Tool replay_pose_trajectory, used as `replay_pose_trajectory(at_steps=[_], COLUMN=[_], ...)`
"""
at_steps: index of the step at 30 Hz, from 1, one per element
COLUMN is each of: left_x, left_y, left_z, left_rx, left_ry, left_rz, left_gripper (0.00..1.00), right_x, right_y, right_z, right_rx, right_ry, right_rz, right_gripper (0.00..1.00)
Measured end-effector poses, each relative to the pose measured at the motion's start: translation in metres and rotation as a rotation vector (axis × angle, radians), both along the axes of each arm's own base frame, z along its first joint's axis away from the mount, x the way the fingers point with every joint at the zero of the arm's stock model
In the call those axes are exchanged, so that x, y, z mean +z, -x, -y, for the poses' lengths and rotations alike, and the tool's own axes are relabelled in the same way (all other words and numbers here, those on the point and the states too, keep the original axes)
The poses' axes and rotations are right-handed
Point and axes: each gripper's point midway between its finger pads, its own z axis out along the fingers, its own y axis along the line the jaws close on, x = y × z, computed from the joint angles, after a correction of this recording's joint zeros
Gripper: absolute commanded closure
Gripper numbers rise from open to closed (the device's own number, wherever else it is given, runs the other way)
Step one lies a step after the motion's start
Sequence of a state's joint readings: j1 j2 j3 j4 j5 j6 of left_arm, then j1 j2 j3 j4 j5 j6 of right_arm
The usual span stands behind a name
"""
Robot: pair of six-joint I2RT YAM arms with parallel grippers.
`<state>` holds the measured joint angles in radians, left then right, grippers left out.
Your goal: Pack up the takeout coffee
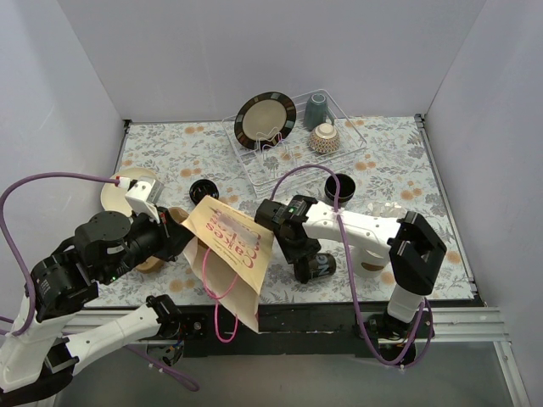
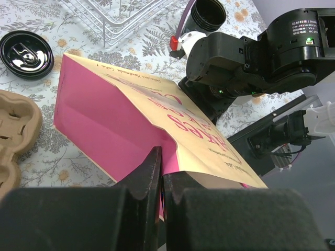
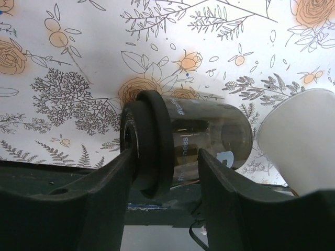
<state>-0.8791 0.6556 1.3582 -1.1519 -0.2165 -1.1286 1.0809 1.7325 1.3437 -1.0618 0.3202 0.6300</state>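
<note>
A black takeout coffee cup [image 3: 209, 136] with its lid on lies on its side by the table's front edge [image 1: 321, 265]. My right gripper [image 3: 165, 157] is open over it, one finger by the lid, the other by the cup's body [image 1: 304, 270]. A second black cup [image 1: 339, 188], without a lid, stands upright behind the right arm [image 2: 208, 14]. A loose black lid [image 1: 204, 189] lies on the cloth [image 2: 26, 47]. My left gripper [image 2: 162, 167] is shut on the edge of a tan paper bag [image 2: 120, 115] with a pink side [image 1: 233, 254], which is tilted towards the right arm.
A wire dish rack [image 1: 293, 161] at the back holds a dark-rimmed plate [image 1: 265, 120], a grey-blue mug [image 1: 316, 108] and a patterned bowl [image 1: 324, 137]. A cardboard cup carrier [image 2: 15, 130] lies left of the bag. A white cup [image 3: 298, 141] stands right of the lying cup.
</note>
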Motion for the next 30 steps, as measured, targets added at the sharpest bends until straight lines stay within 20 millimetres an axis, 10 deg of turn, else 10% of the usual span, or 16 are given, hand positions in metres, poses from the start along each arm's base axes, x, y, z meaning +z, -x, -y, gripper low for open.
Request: replay_pose_trajectory(at_steps=[9,21,23,30], left_x=[-0.005,-0.017,-0.016,-0.016], left_y=[0.001,0.001,0.001,0.001], left_z=[0.000,0.006,0.007,0.008], left_rx=[-0.003,-0.016,-0.020,-0.033], left_ry=[0.000,0.004,0.006,-0.006], left_rz=[-0.004,-0.026,-0.023,-0.017], left_gripper=[1.00,1.00,1.00,1.00], right_x=[-0.001,0.041,0.048,0.074], right_y=[-0.003,0.001,0.012,0.048], right_z=[-0.007,-0.008,0.005,0.028], right_rx=[-0.007,0.002,0.037,0.233], right_ry=[-0.031,-0.153,-0.197,-0.429], right_rz=[0.010,0.054,0.055,0.073], right_gripper=[0.67,0.25,0.02,0.02])
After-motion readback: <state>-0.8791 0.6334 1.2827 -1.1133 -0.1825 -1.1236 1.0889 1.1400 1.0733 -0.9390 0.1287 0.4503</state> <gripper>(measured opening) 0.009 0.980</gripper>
